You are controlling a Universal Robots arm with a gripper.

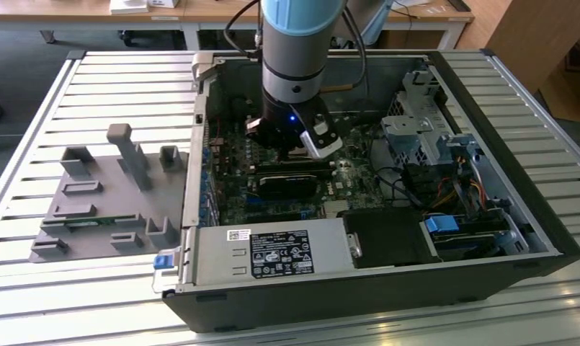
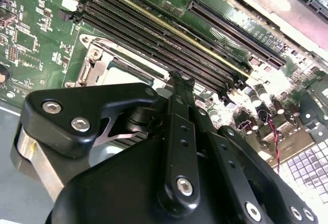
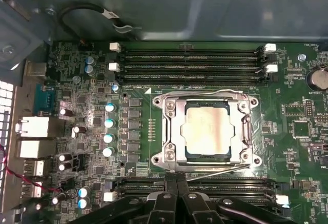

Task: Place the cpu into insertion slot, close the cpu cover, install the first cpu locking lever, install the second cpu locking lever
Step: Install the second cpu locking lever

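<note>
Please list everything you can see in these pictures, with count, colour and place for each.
computer case: one, black, open, on the slatted table.
slatted table: one, silver-white, under everything.
motherboard: one, green, inside the case.
cpu: one, silver-beige, seated in the insertion slot.
insertion slot: one, silvery rim, mid-board between the memory slots.
cpu cover: one, silvery frame, lying closed around the cpu.
memory slots: two banks, black, on opposite sides of the socket.
power supply: one, grey with a black label, at the case's near edge.
fixture tray: one, grey, on the table at the exterior view's left.
arm: one, grey and light blue, reaching down into the case.
gripper: one, black, just beside the socket.
</note>
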